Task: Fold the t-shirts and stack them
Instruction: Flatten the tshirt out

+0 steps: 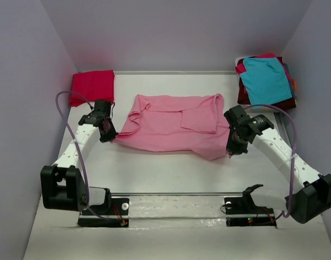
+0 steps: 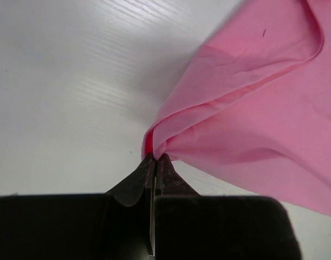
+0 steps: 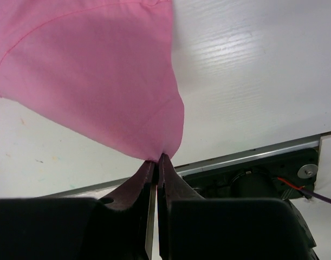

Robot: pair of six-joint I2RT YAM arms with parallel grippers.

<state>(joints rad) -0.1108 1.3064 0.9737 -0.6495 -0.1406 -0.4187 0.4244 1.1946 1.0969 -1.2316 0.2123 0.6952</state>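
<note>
- White table (image 1: 165, 173) under everything, boxed in by pale grey walls (image 1: 170, 32) on the left, right and far sides.
- Nearest edge: two black arm bases (image 1: 103, 208) bolted side by side, with a shiny metal rail (image 1: 170, 196) running between them.
- Purple cables (image 1: 61, 105) looping out beside each arm.
- Left end effector (image 1: 109, 131): clenched tight, fingers together on a pinch of the near-left corner of the pink t-shirt (image 1: 170, 127); from the left wrist view, cloth bunched into a fold right at the fingertips and fanning away to the right.
- Right end effector (image 1: 231, 147): likewise clenched, gripping the near-right corner of the same pink t-shirt; from the right wrist view, cloth drawn to a point at the fingertips and spreading up and to the left.
- Pink t-shirt spread across the middle of the table between the two arms, wrinkled, with one flap folded over onto the body towards the right.
- Far left corner: red t-shirt (image 1: 92, 86), folded into a neat block, well apart from the pink one.
- Far right corner: a pile with a teal t-shirt (image 1: 267, 80) on top and a maroon t-shirt (image 1: 245, 96) showing beneath it.
</note>
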